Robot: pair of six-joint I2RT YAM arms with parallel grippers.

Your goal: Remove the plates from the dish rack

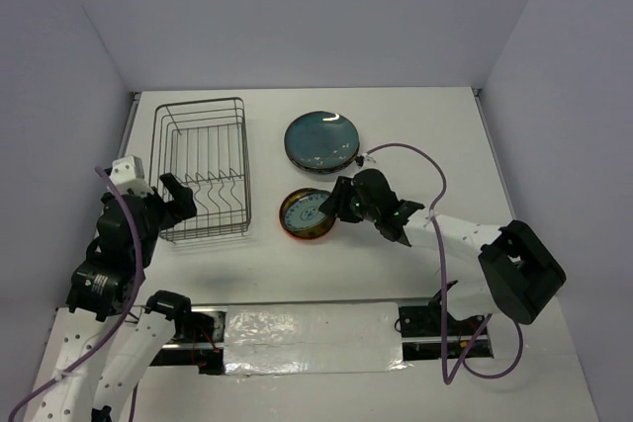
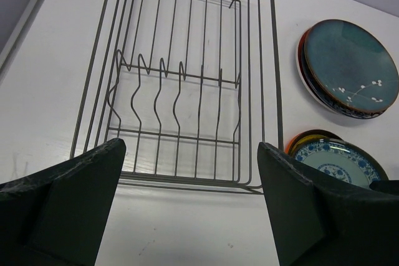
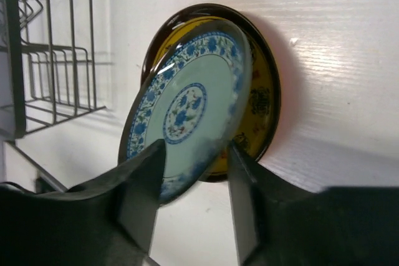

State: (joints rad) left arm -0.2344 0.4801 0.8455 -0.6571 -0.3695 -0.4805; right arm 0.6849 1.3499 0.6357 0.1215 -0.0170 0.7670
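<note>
The wire dish rack (image 1: 201,167) stands at the left and holds no plates; it also shows in the left wrist view (image 2: 272,60) and the right wrist view (image 3: 56,60). The large dark teal plate (image 1: 321,137) (image 2: 349,66) tops a stack at the back centre. My right gripper (image 1: 336,200) (image 3: 195,146) is opening at the near rim of the small blue-patterned plate (image 1: 305,211) (image 3: 187,104), which tilts onto the small orange plate (image 3: 265,98) (image 2: 299,138). My left gripper (image 1: 178,195) (image 2: 190,144) is open and empty, just before the rack's near end.
Red and white rims (image 2: 300,60) show under the teal plate. White walls close the table at the back and sides. A strip with foil (image 1: 307,338) runs along the near edge between the arm bases.
</note>
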